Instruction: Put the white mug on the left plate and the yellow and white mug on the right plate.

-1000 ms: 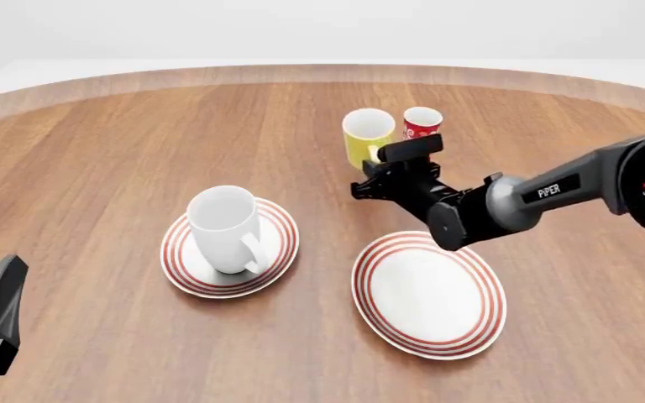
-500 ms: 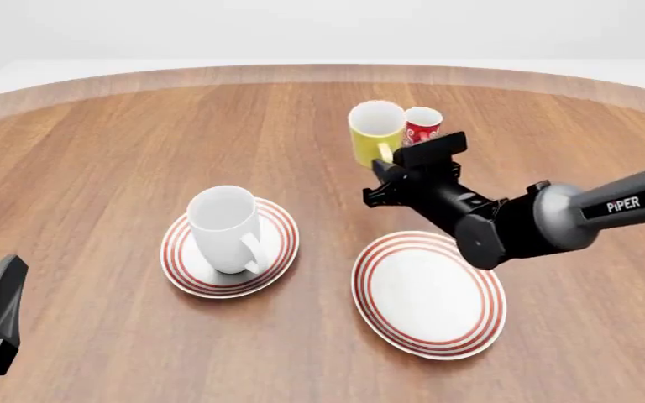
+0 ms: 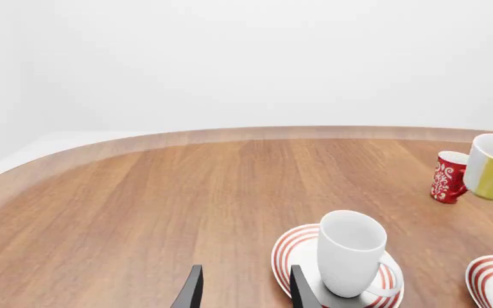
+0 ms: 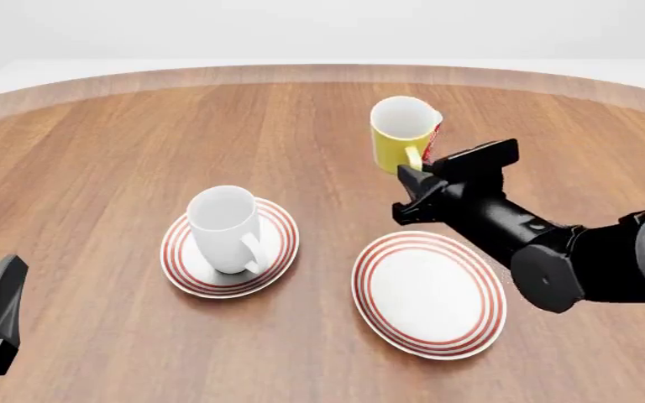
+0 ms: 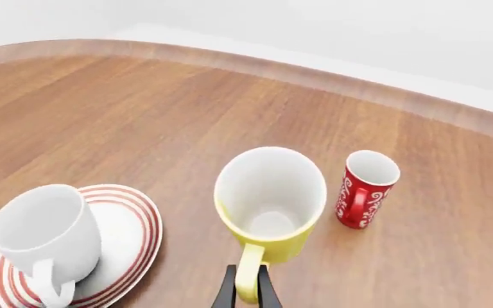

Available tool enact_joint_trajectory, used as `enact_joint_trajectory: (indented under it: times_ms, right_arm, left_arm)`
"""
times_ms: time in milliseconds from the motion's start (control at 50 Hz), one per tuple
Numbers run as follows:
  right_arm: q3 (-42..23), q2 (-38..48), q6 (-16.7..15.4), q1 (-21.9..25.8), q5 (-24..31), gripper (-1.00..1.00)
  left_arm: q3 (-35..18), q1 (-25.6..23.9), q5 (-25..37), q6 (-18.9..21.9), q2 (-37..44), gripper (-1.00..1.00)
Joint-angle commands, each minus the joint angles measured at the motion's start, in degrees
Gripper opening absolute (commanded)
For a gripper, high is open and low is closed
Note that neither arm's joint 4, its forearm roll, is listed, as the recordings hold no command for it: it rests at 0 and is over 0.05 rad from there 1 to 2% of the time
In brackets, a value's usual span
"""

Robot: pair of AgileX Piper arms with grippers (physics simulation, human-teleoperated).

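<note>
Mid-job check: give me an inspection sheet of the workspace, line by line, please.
Surface: rectangular wooden table, no spills seen.
Job's things: white mug upright on the left plate; yellow and white mug held by its handle, tilted, off the table; right plate bare.
Clutter: red patterned mug upright behind the yellow one.
Grippers: right pincer shut on the yellow mug's handle; left pincer open, holding nothing, near the left plate.
Cables: nothing seen.
Surroundings: plain white backdrop.
</note>
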Motion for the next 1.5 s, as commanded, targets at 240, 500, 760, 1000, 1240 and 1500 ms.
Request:
enact_joint_trajectory:
  times_ms: [240, 500, 760, 1000, 1240, 1500]
  right_arm:
    - [11.4, -14.5, 0.7, -0.4, 1.1, -1.00]
    - [16.3, -23.0, 0.5, 0.0, 4.5, -1.00]
    - [19.5, -30.7, 0.5, -0.3, 8.7, -1.00]
    - [22.7, -38.6, 0.3, 1.2, 13.3, -1.00]
    - [25.8, -43.8, 0.8, 1.9, 16.3, -1.00]
    - [28.7, -51.7, 1.3, 2.8, 22.6, -1.00]
  left_arm:
    - [0.0, 0.0, 0.0, 0.0, 0.0, 1.00]
    - [0.0, 0.0, 0.0, 0.0, 0.0, 1.00]
    - [0.0, 0.0, 0.0, 0.0, 0.0, 1.00]
    - [0.0, 0.0, 0.0, 0.0, 0.0, 1.00]
    - [0.0, 0.0, 0.0, 0.0, 0.0, 1.00]
    - [0.0, 0.0, 0.0, 0.0, 0.0, 1.00]
